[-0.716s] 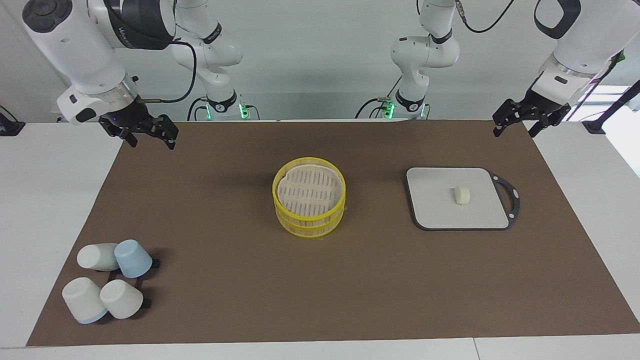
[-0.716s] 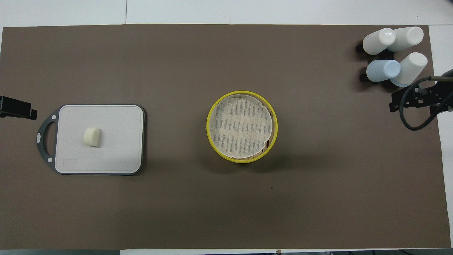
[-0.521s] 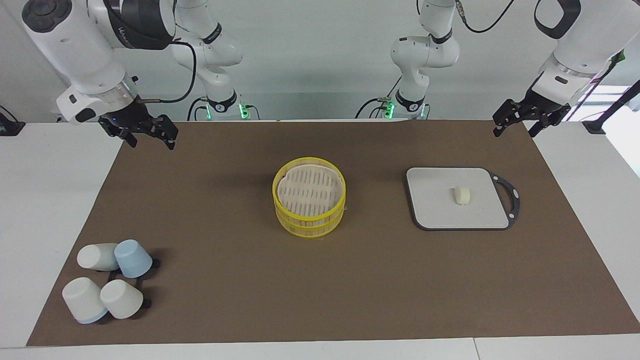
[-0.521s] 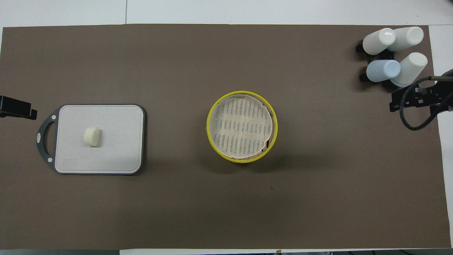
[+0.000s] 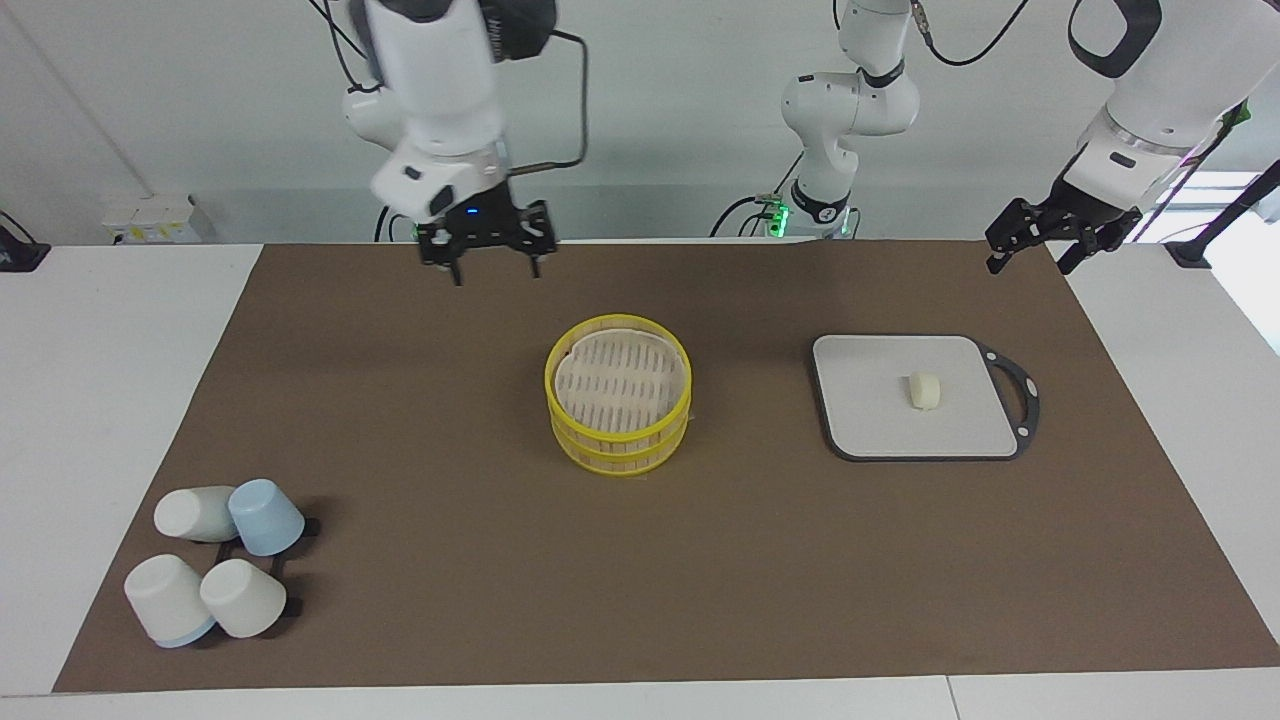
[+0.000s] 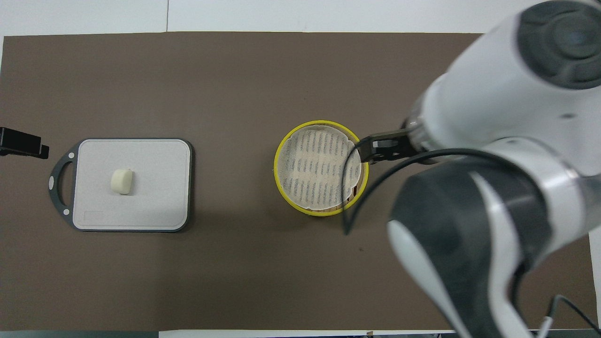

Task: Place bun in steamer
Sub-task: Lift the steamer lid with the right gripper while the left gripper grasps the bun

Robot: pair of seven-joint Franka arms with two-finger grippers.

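right gripper (image 5: 495, 268) swung toward steamer (image 5: 619, 407), jaws spread, bun (image 5: 924, 390) on its side

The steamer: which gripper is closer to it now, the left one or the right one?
Right. The right gripper hangs open in the air beside the steamer, toward the robots. The left gripper waits, open, above the mat's corner past the grey board.

bun (image 5: 924, 390): open above | steamer (image 5: 618, 405): no lid on

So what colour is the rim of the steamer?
Bright yellow; the steamer shows it best in the overhead view.
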